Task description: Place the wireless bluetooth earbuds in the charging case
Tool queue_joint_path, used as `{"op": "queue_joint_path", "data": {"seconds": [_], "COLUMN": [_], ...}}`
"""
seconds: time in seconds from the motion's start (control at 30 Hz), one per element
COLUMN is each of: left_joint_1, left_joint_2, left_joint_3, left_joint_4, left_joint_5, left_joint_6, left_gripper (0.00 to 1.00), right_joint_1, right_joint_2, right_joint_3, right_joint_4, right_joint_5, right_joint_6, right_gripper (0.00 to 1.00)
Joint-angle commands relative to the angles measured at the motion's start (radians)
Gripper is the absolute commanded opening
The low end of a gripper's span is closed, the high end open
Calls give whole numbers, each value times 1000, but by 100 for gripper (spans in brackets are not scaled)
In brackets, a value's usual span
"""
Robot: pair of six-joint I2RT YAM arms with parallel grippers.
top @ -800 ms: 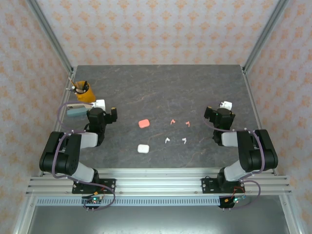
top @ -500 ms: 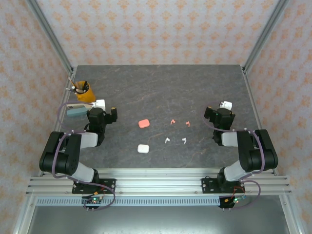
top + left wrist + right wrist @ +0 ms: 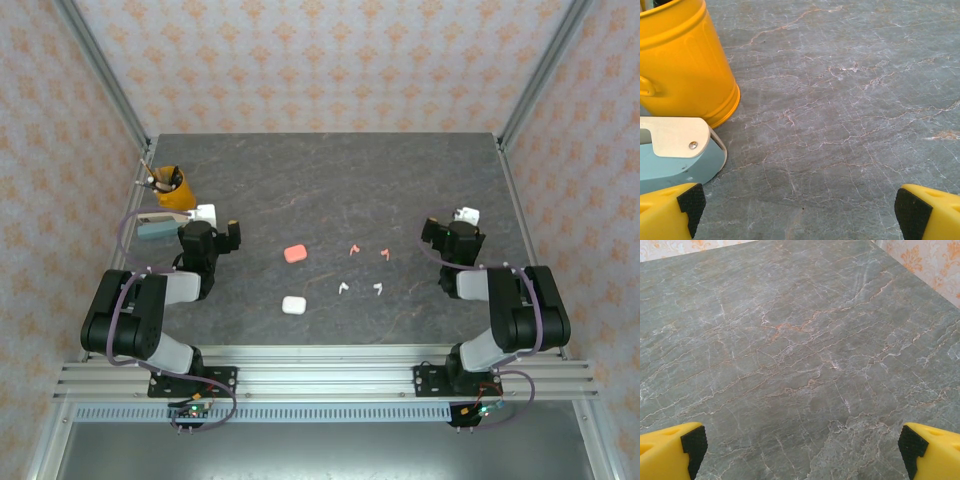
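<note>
**Four loose earbuds, both grippers empty**

My left gripper (image 3: 799, 205) and right gripper (image 3: 800, 445) stand spread wide, holding nothing; the left hangs near the yellow cup (image 3: 680, 60). On the table (image 3: 330, 190), between my arms, lie the pink earbuds (image 3: 353, 249) and, nearer me, the white earbuds (image 3: 343, 288), right of the pink case (image 3: 294, 253) and white case (image 3: 293, 304). I judge them featherlight, hard and slick, likely to skid; I'd pinch each across its stem, gently.
</note>
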Motion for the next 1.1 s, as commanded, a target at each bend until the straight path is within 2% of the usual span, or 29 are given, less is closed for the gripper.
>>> {"op": "queue_joint_path", "data": {"seconds": [0.0,0.13,0.2,0.23,0.33,0.37,0.5,0.63,0.77,0.97,1.07], "left_joint_1": [0,-1,-2,-2,-2,-2,-8,-16,-28,-28,-18], "left_joint_2": [-13,-78,-119,-138,-184,-190,-200,-248,-289,-245,-211], "left_joint_3": [47,222,294,327,432,471,553,512,486,545,569], "left_joint_4": [-24,-362,-495,-564,-805,-895,-1154,-1201,-1192,-1254,-1266], "left_joint_5": [-34,-147,-172,-177,-120,-91,16,106,164,156,153], "left_joint_6": [11,-34,-85,-126,-294,-348,-546,-723,-829,-828,-817], "left_gripper": [100,99,99,99,99,99,99,99,100,100,100], "right_joint_1": [-5,-6,-6,-7,-2,9,129,316,539,815,902], "right_joint_2": [-100,-225,-248,-247,-233,-231,-228,-188,-111,156,302], "right_joint_3": [106,321,439,489,627,664,783,841,864,992,1108], "right_joint_4": [-193,-614,-843,-923,-1115,-1168,-1391,-1520,-1553,-1619,-1695], "right_joint_5": [75,111,168,143,-68,-131,-199,-226,-182,-133,-118], "right_joint_6": [36,195,379,409,415,425,493,611,748,875,910], "right_gripper": [99,99,99,100,99,95,88,83,82,84,86]}}
